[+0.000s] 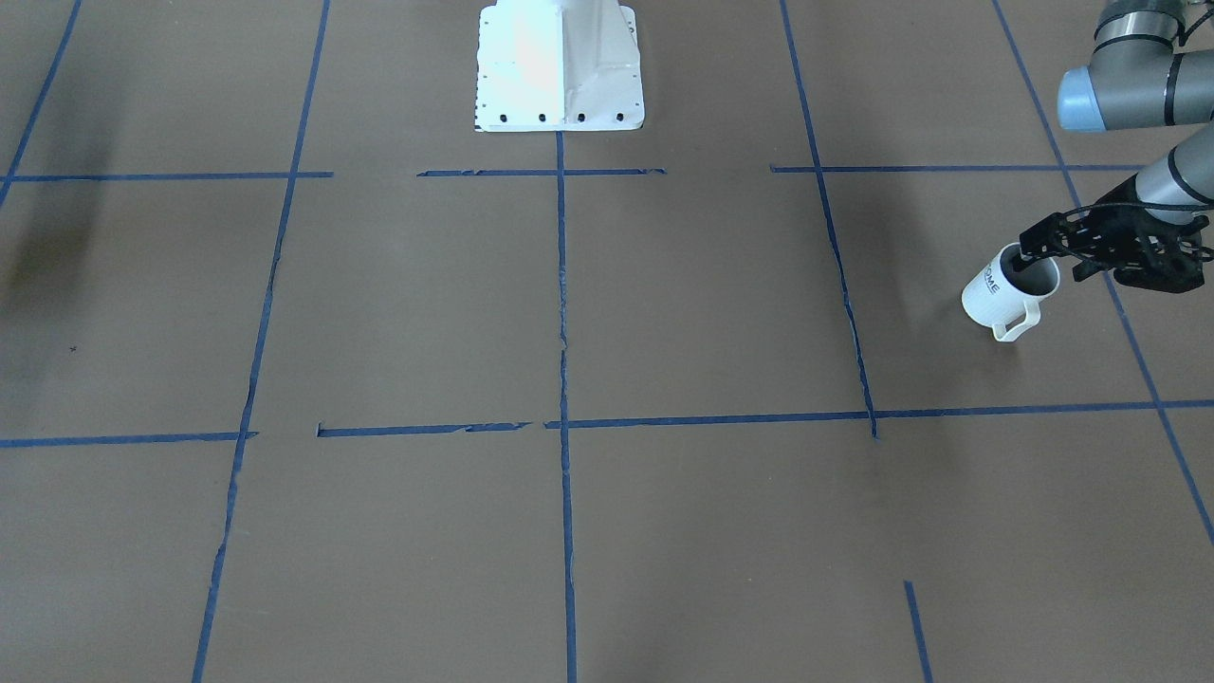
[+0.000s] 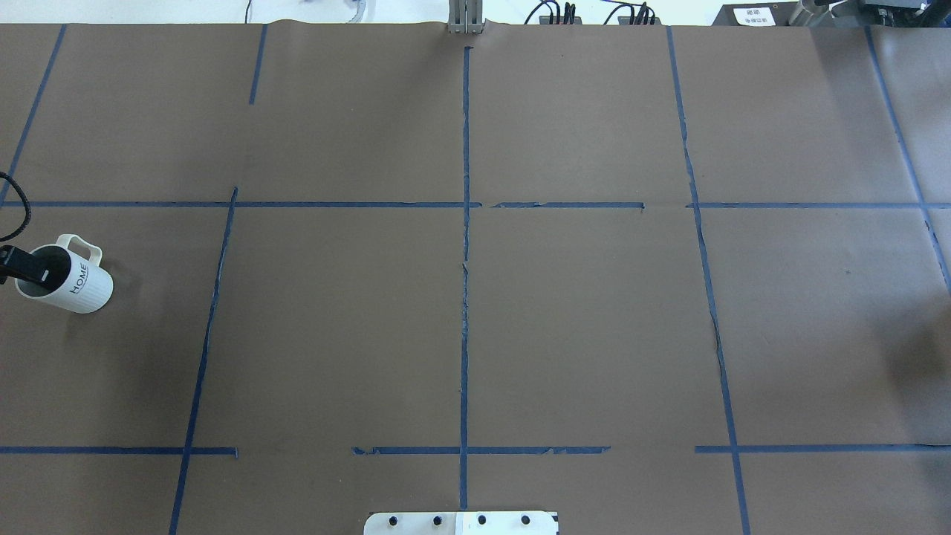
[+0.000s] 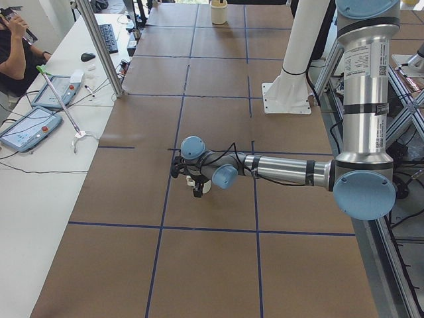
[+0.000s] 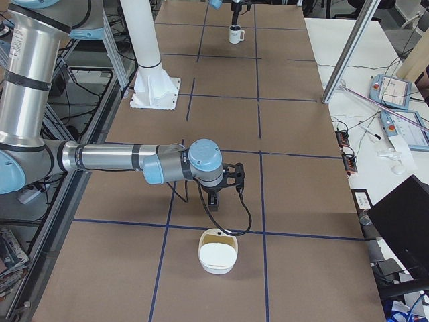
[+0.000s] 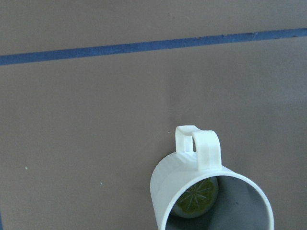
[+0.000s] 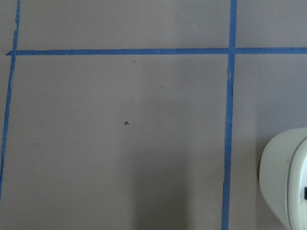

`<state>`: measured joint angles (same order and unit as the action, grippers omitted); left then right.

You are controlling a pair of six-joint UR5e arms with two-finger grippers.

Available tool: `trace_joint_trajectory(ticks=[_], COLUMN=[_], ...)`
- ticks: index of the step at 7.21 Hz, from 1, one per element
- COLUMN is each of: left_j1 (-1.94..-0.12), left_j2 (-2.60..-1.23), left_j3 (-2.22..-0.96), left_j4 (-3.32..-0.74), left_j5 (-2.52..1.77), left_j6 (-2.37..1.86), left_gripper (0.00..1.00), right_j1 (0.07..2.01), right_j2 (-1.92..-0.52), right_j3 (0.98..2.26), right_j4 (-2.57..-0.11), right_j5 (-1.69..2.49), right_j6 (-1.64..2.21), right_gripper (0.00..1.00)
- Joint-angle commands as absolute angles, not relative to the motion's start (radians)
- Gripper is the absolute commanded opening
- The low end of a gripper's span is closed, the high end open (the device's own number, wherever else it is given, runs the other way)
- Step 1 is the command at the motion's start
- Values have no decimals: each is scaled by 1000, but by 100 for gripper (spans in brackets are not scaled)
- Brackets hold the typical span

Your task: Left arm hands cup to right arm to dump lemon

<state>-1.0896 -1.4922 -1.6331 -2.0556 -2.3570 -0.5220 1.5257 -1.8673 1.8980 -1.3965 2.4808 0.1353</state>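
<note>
The white cup (image 1: 994, 296) with dark "HOME" lettering stands on the brown table at the robot's far left; it also shows in the overhead view (image 2: 80, 288) and the left wrist view (image 5: 206, 149). The lemon (image 5: 195, 199) lies on the bottom inside it. My left gripper (image 1: 1048, 264) is over the cup's mouth. One finger (image 2: 30, 266) reaches inside the mouth and the other is outside the wall, with a gap between them, so it looks open. My right gripper (image 4: 214, 196) hangs high over the table far from the cup. It is open.
A white bowl-like container (image 4: 218, 253) sits on the table just past my right gripper and shows in the right wrist view (image 6: 288, 177). The white robot base (image 1: 560, 66) stands at the table's middle edge. Blue tape lines cross the brown surface. An operators' bench (image 3: 40, 126) runs along the far side.
</note>
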Motion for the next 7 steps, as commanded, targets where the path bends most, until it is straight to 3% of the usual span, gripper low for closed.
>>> trace_joint_trajectory(ticks=[1,4,7], left_j1=[-1077,-1077,-995], left_j2=[-1494,-1602,-1870], left_j3=[-1625,-1644,-1731], left_j4=[-2059,-2020,-1822], left_j5=[-2344,-2314,-2273], left_j6=[-526,-614,-879], left_gripper=[2,0,0], right_j1=[1523,1468,1394], right_j2=[-1862,-1751,-1530], right_j3=[1899,1891,1893], right_j4=[-1396,-1359,-1358], right_j5=[2482,2479,2453], right_j6=[138,194,265], right_gripper=[100,99,100])
